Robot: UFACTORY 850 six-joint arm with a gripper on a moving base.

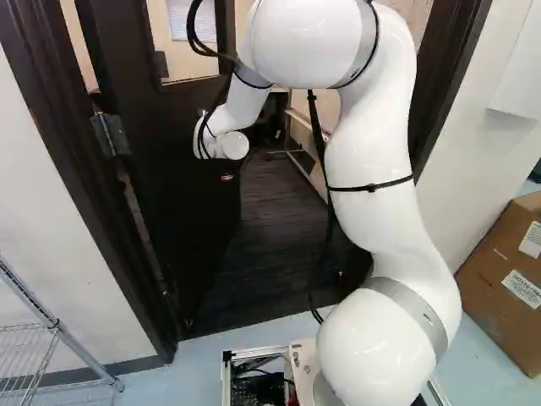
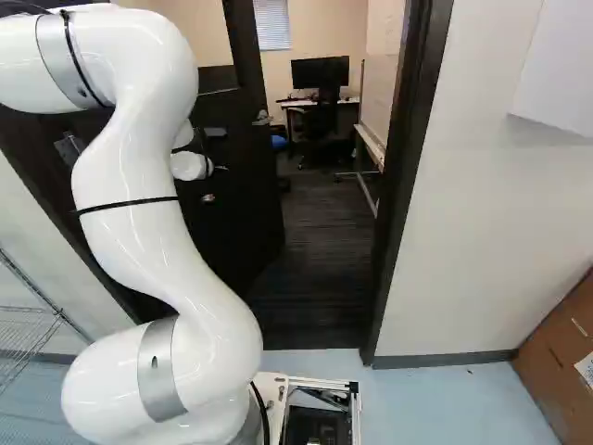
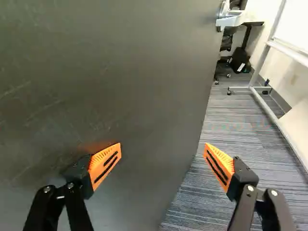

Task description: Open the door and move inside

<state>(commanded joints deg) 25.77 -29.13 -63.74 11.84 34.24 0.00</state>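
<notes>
Door (image 1: 199,194): standing open, leaf angled into the room, filling left of centre in the left base view and the left half of the right base view. Open passage lies just right of it, dark carpet (image 2: 320,241) running through; door frame (image 2: 403,185) right of centre in the right base view.

Arm (image 1: 372,178): rises right of the middle in the left base view, bends over at the top, wrist reaching to the door.

Gripper (image 3: 162,150): released, fingers spread wide, nothing held. Wrist view: one finger in front of the door's face, the other over the carpet past its edge; contact with the door cannot be told. Silver handle (image 3: 231,19) on the door near its free edge, well ahead of the fingers.

Surroundings: desk (image 2: 320,102) with monitor (image 2: 320,72), upper middle of the right base view; cardboard box (image 1: 507,271), right edge of the left base view; wire shelf (image 1: 30,364), its lower left.
</notes>
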